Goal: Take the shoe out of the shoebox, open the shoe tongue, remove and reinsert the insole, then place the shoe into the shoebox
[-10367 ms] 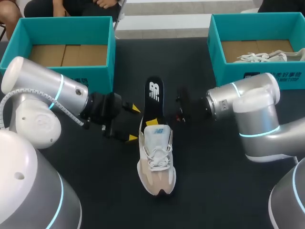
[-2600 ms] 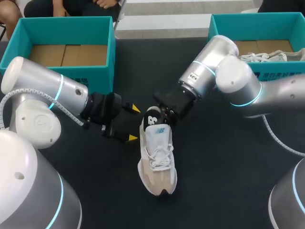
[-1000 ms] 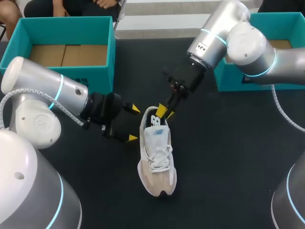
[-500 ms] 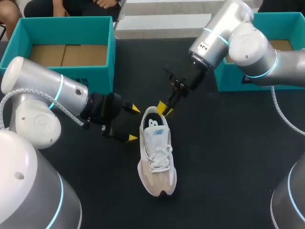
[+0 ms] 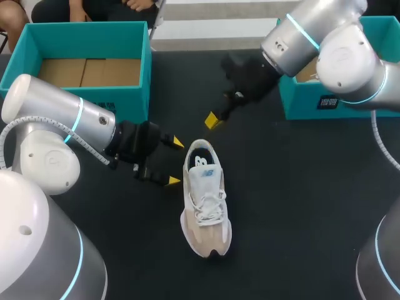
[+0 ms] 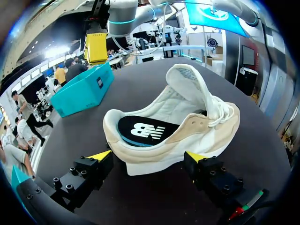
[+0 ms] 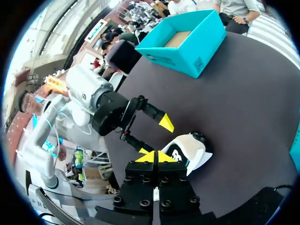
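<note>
- Well, the shoe (image 5: 206, 200) lies on its sole in the middle of the black bench (image 5: 281, 206), toe towards the robot.
- Its tongue (image 6: 192, 84) stands pulled up, and the dark insole (image 6: 140, 131) lies flat inside.
- Left claw (image 5: 174, 162) sits just beside the shoe's heel, fingers spread wide, holding nothing.
- Right claw (image 5: 212, 120) hangs beyond the heel, apart from the shoe, yellow tips pressed together and empty.
- A teal box (image 5: 87, 62) stands well beyond the shoe on the left arm's side.
</note>
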`<action>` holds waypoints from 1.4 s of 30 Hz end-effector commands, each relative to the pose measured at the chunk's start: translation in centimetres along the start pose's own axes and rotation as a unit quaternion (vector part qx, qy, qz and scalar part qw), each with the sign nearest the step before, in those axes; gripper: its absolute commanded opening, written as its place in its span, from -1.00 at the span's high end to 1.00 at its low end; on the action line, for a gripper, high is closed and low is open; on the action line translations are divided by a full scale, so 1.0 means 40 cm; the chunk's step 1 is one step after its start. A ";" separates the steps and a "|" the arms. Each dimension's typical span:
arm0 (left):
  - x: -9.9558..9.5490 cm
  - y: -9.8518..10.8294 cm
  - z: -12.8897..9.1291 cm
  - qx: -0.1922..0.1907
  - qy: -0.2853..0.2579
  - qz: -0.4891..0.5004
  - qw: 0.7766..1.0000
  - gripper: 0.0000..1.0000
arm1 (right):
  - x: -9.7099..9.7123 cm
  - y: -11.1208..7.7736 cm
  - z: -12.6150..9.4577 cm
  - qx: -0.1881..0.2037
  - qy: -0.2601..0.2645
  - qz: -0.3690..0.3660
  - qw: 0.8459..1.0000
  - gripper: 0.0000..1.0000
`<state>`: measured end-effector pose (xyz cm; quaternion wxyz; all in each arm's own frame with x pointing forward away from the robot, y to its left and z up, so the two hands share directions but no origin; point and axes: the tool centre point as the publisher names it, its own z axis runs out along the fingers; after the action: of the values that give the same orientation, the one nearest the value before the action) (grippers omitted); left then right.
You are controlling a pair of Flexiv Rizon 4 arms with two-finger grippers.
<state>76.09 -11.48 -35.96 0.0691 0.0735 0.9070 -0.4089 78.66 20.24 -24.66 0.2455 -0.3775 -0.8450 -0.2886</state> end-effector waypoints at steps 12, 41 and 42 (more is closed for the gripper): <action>0.000 -0.002 0.002 -0.003 0.000 0.000 1.000 -1.00 | 0.031 -0.007 -0.018 0.007 -0.163 0.004 0.987 1.00; -0.115 0.048 -0.262 -0.035 -0.036 -0.017 0.999 -1.00 | -0.015 -0.096 0.149 -0.070 -0.370 0.276 0.884 1.00; -0.120 0.050 -0.265 -0.035 -0.037 -0.017 0.999 -1.00 | -0.020 -0.100 0.157 -0.063 -0.370 0.275 0.885 1.00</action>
<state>80.80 -3.00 -30.18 0.0986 0.0409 0.9173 -0.3837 74.51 20.67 -29.78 -0.0053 -0.6835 -0.7159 -0.1423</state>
